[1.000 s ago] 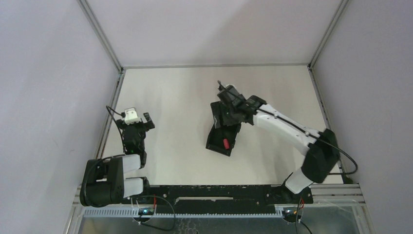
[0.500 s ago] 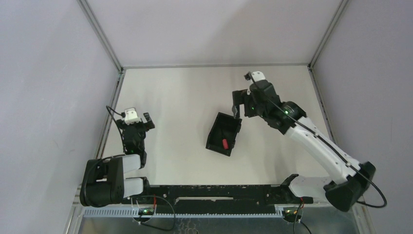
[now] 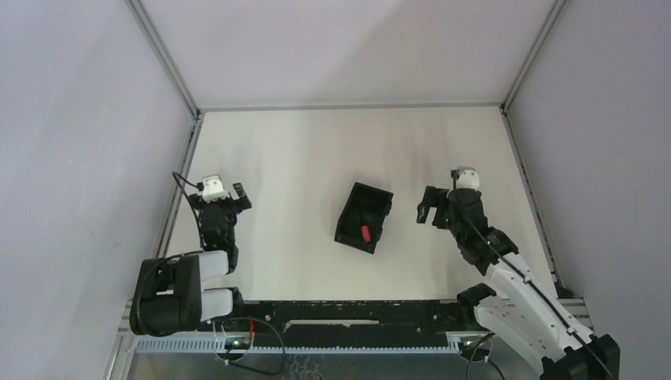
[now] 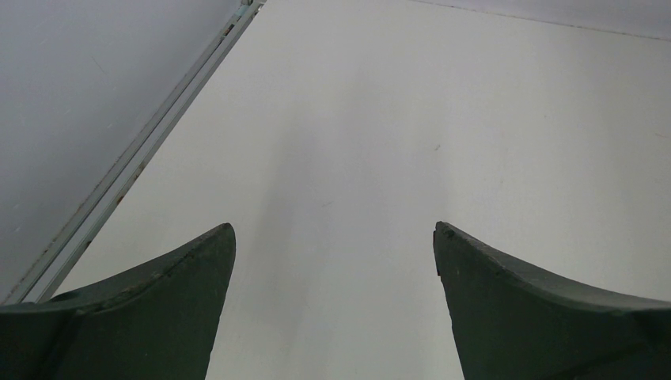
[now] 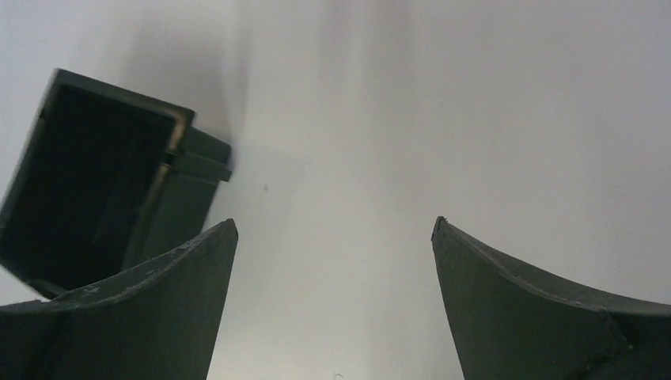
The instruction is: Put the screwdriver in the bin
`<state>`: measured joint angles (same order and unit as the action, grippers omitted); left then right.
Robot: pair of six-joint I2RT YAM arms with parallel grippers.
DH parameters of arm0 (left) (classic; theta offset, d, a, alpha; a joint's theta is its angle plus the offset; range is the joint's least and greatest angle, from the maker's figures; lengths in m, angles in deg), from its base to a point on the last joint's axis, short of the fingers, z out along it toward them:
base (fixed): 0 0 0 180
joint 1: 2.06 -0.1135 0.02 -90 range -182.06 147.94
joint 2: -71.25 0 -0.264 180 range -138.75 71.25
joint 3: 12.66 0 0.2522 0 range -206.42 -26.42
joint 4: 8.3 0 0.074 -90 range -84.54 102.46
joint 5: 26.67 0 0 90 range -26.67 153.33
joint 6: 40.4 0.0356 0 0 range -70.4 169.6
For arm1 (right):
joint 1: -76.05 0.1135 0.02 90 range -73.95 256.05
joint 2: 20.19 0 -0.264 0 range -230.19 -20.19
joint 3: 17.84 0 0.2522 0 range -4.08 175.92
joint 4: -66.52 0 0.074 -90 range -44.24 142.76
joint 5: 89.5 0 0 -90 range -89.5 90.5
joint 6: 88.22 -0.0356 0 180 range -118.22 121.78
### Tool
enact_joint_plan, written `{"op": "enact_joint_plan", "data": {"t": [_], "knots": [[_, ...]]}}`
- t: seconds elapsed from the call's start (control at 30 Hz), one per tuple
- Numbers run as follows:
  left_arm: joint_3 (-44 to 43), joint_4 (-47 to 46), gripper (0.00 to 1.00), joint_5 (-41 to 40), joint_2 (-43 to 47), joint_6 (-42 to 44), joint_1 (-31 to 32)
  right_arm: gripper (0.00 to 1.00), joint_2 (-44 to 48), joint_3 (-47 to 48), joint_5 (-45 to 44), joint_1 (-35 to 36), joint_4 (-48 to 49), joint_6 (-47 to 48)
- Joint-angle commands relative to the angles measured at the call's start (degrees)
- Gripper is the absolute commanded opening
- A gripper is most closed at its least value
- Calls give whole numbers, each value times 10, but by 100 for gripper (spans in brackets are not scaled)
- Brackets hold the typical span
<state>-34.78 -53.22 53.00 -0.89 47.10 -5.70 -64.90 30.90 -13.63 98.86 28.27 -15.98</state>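
Note:
The black bin (image 3: 352,212) sits near the middle of the table. The screwdriver (image 3: 366,233) lies inside it, its red handle showing near the bin's near end. In the right wrist view the bin (image 5: 186,170) is at the left, its inside dark; the screwdriver does not show there. My right gripper (image 3: 434,206) is open and empty, to the right of the bin and apart from it; it also shows in the right wrist view (image 5: 334,229). My left gripper (image 3: 215,198) is open and empty at the far left over bare table, as the left wrist view (image 4: 334,229) shows.
A metal frame rail (image 3: 178,186) runs along the table's left edge, close to the left gripper, and shows in the left wrist view (image 4: 134,162). Another rail (image 3: 526,190) bounds the right side. Grey walls enclose the table.
My right arm has drawn back from over the bin's far end, swinging right and toward the near edge. The bin with the screwdriver and the left arm have not moved.

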Motion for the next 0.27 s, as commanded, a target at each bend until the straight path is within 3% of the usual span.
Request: {"op": "enact_joint_plan", "data": {"t": [0.0, 0.23], "knots": [[-27, -20, 100, -1, 0, 10, 3, 100, 39, -59, -38, -5, 91, -52], [-26, -20, 100, -2, 0, 10, 3, 100, 45, -98, -10, -6, 126, -57]]}}
